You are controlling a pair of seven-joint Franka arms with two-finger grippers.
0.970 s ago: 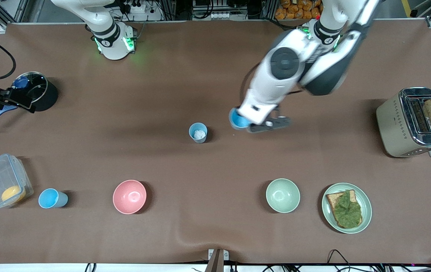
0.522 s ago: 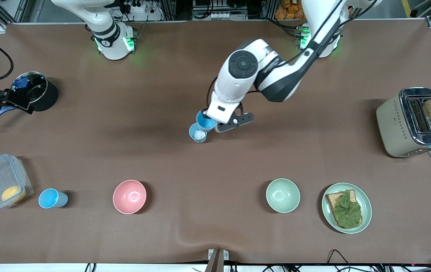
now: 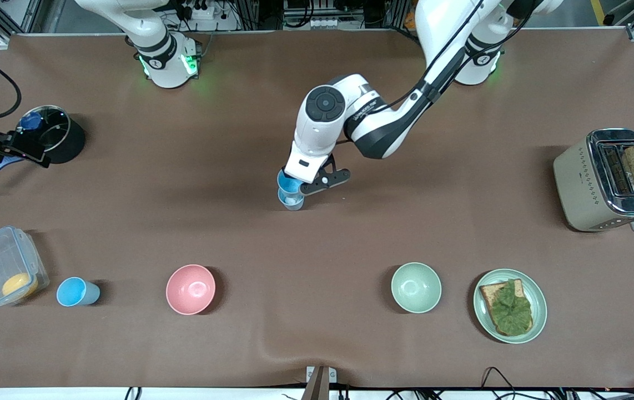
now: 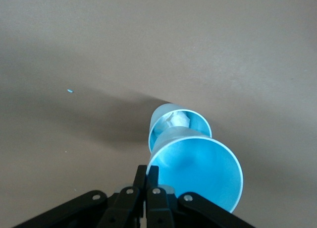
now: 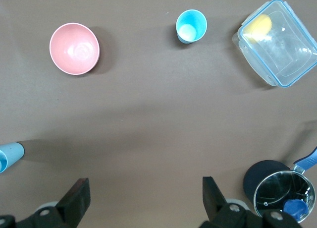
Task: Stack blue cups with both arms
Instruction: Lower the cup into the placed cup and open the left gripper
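The left end effector (image 3: 298, 186) is clamped on the rim of the bright blue cup (image 4: 195, 171), fingers (image 4: 146, 181) together on its wall. It holds that cup directly over the paler blue cup (image 3: 292, 202), which stands upright on the table (image 3: 317, 111) with a white crumpled object (image 4: 176, 120) inside. The held cup's base sits at the paler cup's mouth; whether they touch cannot be told. The right end effector (image 5: 143, 198) waits, jaws apart, empty, above the table near the lidded pot (image 3: 50, 130). A third blue cup (image 3: 75, 292) stands nearer the front camera than the paler cup, toward the right arm's end.
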